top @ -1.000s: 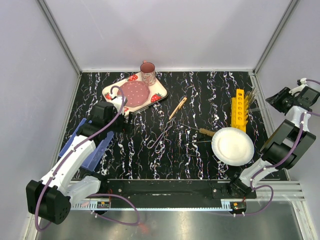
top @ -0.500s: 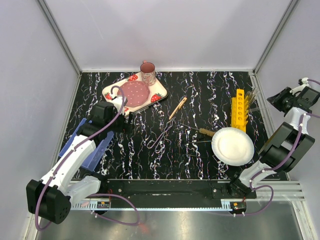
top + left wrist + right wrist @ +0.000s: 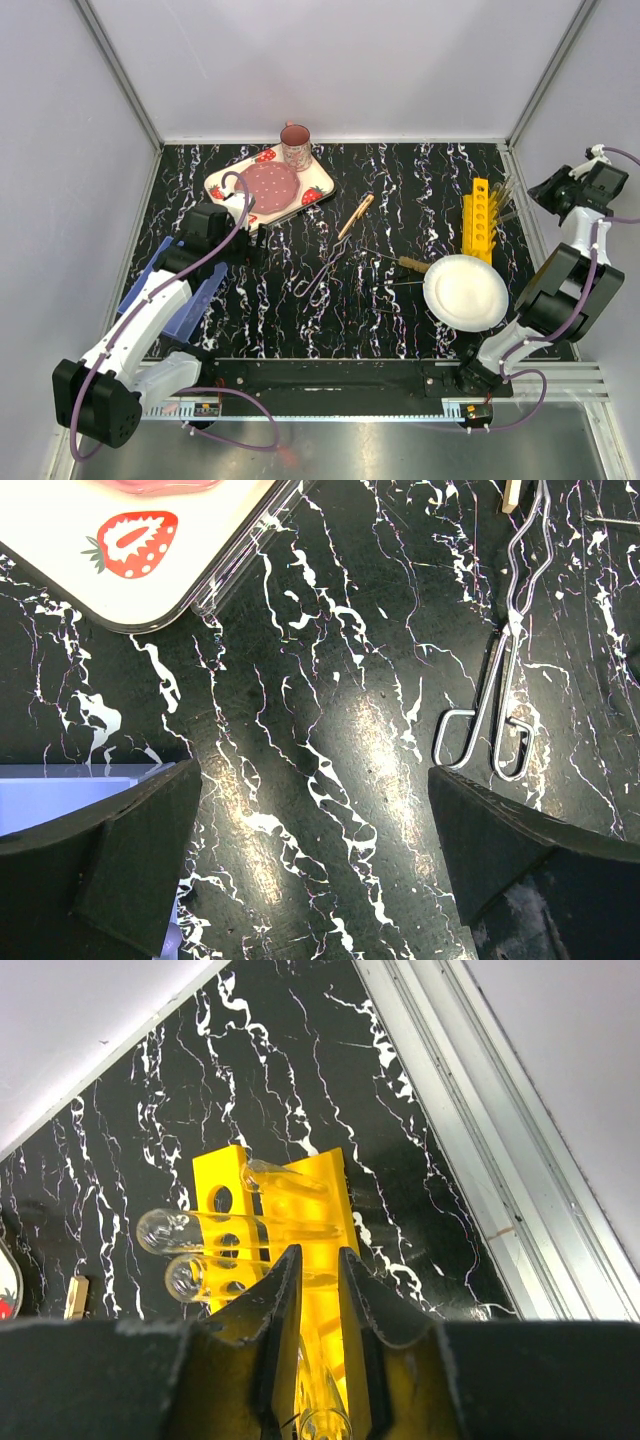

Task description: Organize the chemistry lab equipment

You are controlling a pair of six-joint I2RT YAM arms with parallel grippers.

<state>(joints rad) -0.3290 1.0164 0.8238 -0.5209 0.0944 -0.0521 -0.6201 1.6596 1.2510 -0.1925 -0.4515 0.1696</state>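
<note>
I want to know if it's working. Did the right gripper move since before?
Yes. The right gripper has shifted a little toward the back wall, measured against the yellow rack, which has not moved on the table.

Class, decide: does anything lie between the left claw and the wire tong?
Nothing visible does. Only bare black marbled tabletop separates the open left claw from the wire tong lying flat beside it.

Three clear test tubes (image 3: 205, 1228) stick up from the yellow rack (image 3: 335, 1185), just ahead of the right gripper (image 3: 318, 1255). Another test tube (image 3: 325, 1422) shows its rim between those fingers. The bent wire tong (image 3: 511, 625) lies flat ahead-right of the left gripper (image 3: 315, 775), loops nearest. Two wooden-handled tools (image 3: 355, 216) lie beyond.
</note>
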